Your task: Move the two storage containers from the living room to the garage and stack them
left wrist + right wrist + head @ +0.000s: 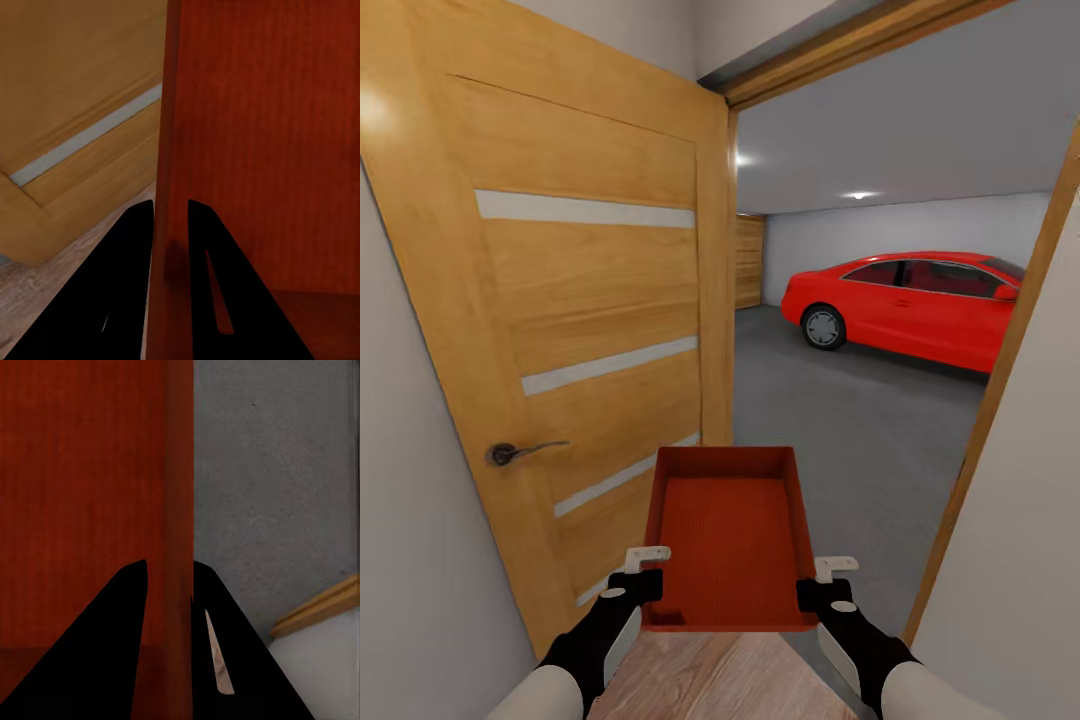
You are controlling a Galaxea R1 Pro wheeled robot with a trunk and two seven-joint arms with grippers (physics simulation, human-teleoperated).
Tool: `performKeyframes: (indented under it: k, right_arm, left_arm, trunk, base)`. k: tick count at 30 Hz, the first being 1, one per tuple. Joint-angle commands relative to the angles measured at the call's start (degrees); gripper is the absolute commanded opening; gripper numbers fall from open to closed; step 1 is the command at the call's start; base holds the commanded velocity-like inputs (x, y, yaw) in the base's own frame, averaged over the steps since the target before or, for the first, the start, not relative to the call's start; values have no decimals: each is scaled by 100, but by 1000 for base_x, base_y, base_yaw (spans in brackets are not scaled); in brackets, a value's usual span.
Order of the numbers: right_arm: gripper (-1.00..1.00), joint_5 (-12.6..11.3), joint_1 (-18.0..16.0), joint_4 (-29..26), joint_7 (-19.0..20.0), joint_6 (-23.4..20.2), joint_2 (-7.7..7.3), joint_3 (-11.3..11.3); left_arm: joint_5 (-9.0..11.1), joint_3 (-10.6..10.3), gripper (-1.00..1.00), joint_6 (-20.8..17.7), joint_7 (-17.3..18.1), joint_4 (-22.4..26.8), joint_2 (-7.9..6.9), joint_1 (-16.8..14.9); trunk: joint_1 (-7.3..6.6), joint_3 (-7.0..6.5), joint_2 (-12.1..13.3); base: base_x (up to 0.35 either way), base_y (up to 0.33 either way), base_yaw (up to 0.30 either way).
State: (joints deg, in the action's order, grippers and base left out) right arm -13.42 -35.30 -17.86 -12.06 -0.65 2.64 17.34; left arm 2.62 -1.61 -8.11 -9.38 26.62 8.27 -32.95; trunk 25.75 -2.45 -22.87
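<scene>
**Container held at garage threshold, both grippers clamped on its side walls**

Head view: One red-orange storage container is carried in front of the robot, held level between the two arms. Its long axis runs straight ahead, away from the robot and into the doorway. The left gripper grips the container's left wall near the close end; the right gripper grips the right wall at the matching spot. Both arms are equally near, one to each side. The open wooden door stands just beside the container on the left, the door frame on the right. Beyond lies the garage, with grey concrete floor and a red car parked well ahead. Light wood planks show under the container's near edge, so I judge the robot is not yet through the opening.

Left wrist view: The left gripper's fingers straddle the thin wall, one outside and one inside, pinched onto it. The door panel lies just beside.

Right wrist view: The right gripper's fingers pinch the opposite wall the same way, with concrete beyond.

Clearance on the door side looks the tighter. Only one container is seen.

Markings: no brand, label or legible writing on the container, door or car.
</scene>
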Motion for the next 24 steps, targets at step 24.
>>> performKeyframes:
  k: [24]
  right_arm:
    - [-100,-143,-3,2,2,-5,-5,-28]
  left_arm:
    - [-104,195,-100,-24,-407,37,-25,-1]
  trunk:
    - [4,2,-5]
  base:
    - [54,14,-237]
